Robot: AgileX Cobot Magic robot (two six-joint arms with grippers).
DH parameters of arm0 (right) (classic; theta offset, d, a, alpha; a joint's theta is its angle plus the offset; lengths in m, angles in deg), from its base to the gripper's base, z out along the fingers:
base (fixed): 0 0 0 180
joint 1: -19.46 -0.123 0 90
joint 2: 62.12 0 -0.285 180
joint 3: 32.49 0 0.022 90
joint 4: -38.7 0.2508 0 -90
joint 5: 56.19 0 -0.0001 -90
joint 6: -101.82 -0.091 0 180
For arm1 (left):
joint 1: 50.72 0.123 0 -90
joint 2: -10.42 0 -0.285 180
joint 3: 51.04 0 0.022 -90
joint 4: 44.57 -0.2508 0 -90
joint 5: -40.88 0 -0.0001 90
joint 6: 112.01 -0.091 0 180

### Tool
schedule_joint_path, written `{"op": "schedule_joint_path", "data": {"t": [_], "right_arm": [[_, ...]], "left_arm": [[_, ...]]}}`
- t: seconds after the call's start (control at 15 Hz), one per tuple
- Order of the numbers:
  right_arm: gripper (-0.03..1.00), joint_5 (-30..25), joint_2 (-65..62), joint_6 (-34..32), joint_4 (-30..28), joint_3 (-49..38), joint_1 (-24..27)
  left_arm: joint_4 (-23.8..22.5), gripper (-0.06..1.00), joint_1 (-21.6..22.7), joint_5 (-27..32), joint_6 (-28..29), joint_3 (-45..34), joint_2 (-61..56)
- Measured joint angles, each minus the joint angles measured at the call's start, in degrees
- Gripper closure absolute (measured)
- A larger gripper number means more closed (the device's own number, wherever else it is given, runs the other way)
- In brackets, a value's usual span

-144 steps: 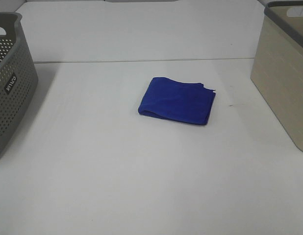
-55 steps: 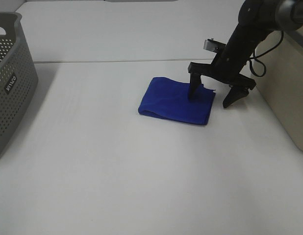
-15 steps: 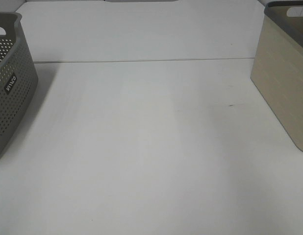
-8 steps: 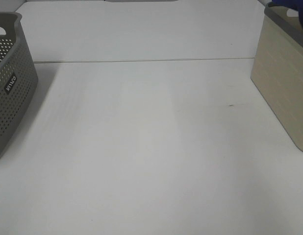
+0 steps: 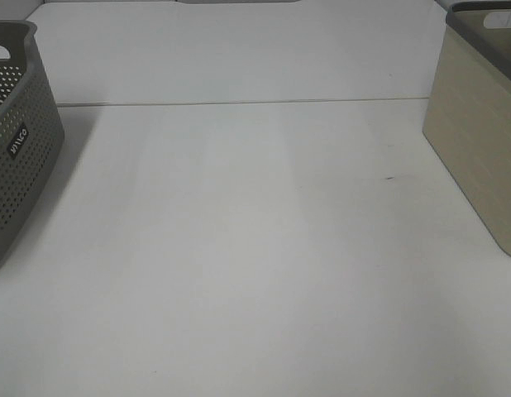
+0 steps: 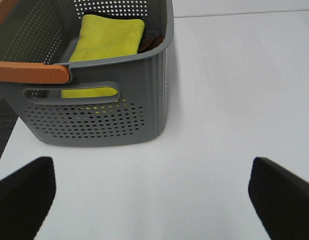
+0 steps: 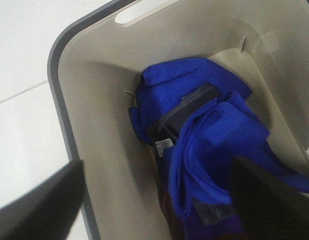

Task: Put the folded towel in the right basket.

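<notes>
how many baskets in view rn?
2. Grey perforated basket at the left of the high view, holding a yellow cloth; beige basket at the right, blue towel inside.

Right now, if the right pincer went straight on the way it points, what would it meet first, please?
Most likely the towel. The right pincer, jaws open, points into the basket, and the blue cloth lies right in its line. How far off the cloth is, the picture does not show.

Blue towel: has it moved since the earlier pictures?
Yes. The towel left the table centre, going right into the beige basket.
</notes>
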Motion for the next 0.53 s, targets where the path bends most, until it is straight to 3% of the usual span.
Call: {"op": "schedule_joint_path", "data": {"t": [0.07, 0.13, 0.53], "right_arm": [[0.09, 0.0, 0.0, -0.06, 0.0, 0.0, 0.0], [0.03, 0.0, 0.0, -0.06, 0.0, 0.0, 0.0], [-0.01, 0.0, -0.46, 2.52, 0.23, 0.0, -0.11]], "left_arm": [[0.0, -0.03, 0.0, 0.0, 0.0, 0.0, 0.0], [0.0, -0.03, 0.0, 0.0, 0.0, 0.0, 0.0], [0.0, -0.03, 0.0, 0.0, -0.06, 0.0, 0.0]]}}
